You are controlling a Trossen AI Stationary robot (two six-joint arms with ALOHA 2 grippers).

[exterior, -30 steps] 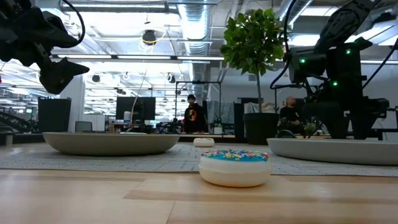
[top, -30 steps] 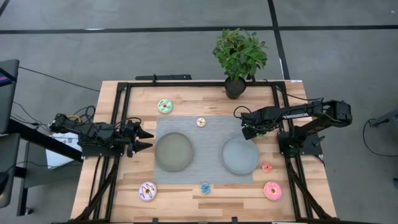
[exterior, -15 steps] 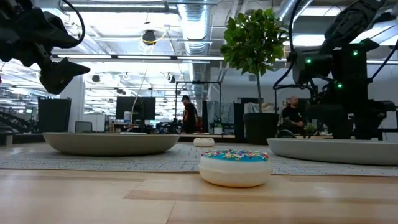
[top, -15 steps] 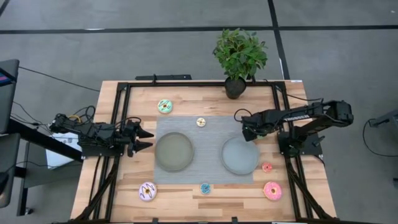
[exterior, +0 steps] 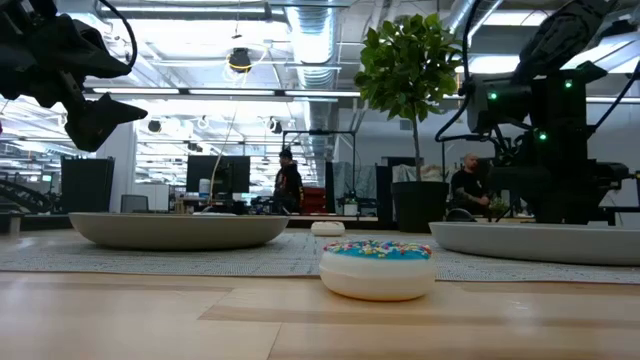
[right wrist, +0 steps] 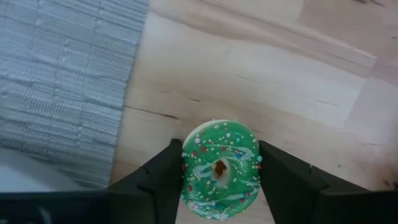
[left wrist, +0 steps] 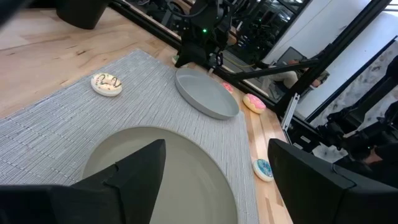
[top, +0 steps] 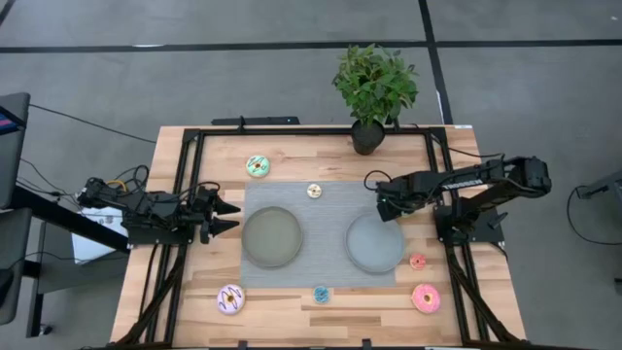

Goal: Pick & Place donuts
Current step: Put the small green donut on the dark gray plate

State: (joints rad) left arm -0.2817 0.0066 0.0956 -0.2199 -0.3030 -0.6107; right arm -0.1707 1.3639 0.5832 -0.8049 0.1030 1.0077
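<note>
As the right end effector (top: 382, 202) hangs low over the far right corner of the grey woven mat (top: 321, 228), a small ring donut with green icing and sprinkles (right wrist: 221, 168) lies flat on the pale wooden desk (right wrist: 280, 81) just beside the mat's edge, framed squarely in the wrist camera. Whether the end effector has a grip on it cannot be told. The left end effector (top: 228, 216) waits spread wide at the desk's left side. A clean pick likely means keeping the donut centred, squeezing evenly across its rim so that it does not tip or skid, and lifting straight up before swinging toward the round grey plate (top: 375, 243) nearby. Six other iced toy donuts lie scattered around the mat.
</note>
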